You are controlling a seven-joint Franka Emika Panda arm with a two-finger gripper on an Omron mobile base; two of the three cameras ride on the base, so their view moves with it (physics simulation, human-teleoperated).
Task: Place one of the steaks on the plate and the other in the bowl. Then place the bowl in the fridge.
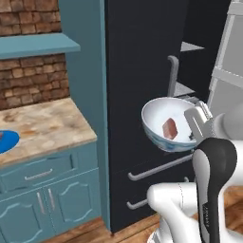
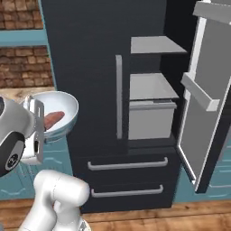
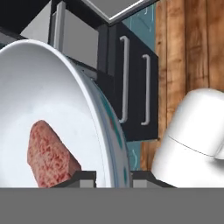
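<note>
Bowl in hand, fridge step under way.

I have the gripper pinched narrowly on the rim of the bowl, held in the air beside the closed left door of the fridge, one steak inside; the right door stands open; next I judge I must swing right and set it level on a shelf; a plate sits on the counter.

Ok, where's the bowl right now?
The bowl, with a steak inside, is held by its rim in the tool, in mid-air before the fridge's closed left door, left of its handle.
</note>
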